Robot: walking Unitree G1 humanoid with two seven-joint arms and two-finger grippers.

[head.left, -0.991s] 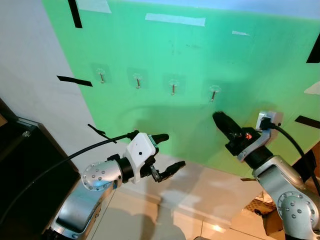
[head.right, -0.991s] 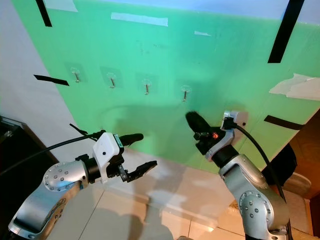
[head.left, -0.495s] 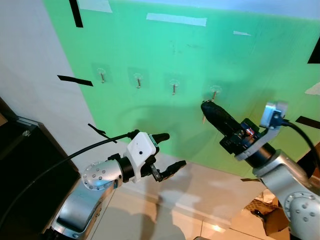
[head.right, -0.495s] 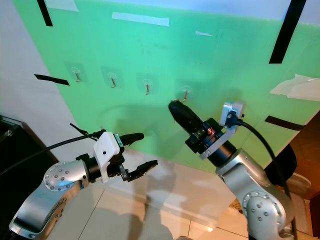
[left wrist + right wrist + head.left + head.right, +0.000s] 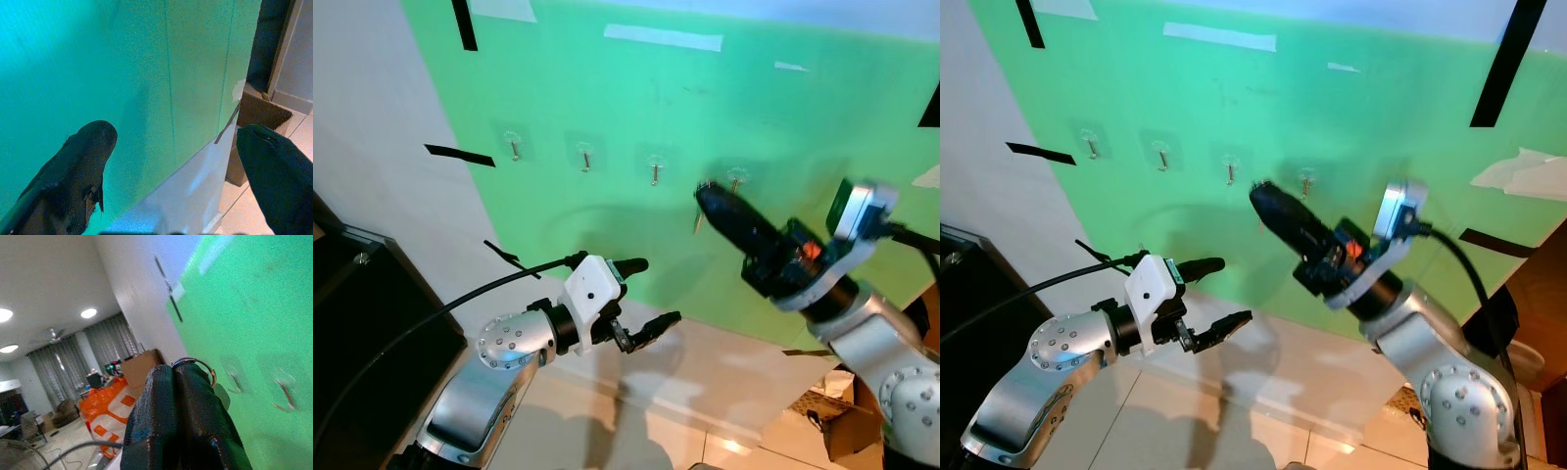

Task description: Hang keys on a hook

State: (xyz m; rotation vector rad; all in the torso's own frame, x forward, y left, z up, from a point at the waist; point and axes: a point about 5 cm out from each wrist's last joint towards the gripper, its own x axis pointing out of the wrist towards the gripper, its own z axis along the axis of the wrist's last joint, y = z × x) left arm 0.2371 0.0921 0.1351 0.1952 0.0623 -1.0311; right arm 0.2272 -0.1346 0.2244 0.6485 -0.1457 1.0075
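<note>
Your right gripper [image 5: 707, 195] pinches the key ring [image 5: 201, 367] just beside the rightmost hook [image 5: 735, 179]; three hooks [image 5: 585, 157] lie left. Left gripper [image 5: 649, 292] hangs spread.

A matt green board [image 5: 607, 108] carries small metal hooks [image 5: 584, 157] on clear glossy plastic pads. The right gripper [image 5: 178, 382], of dull black plastic, pinches a shiny metal key ring [image 5: 199, 366]. Brushed silver metal covers the left arm [image 5: 504, 345]; the tiled floor [image 5: 587, 431] gleams.
</note>
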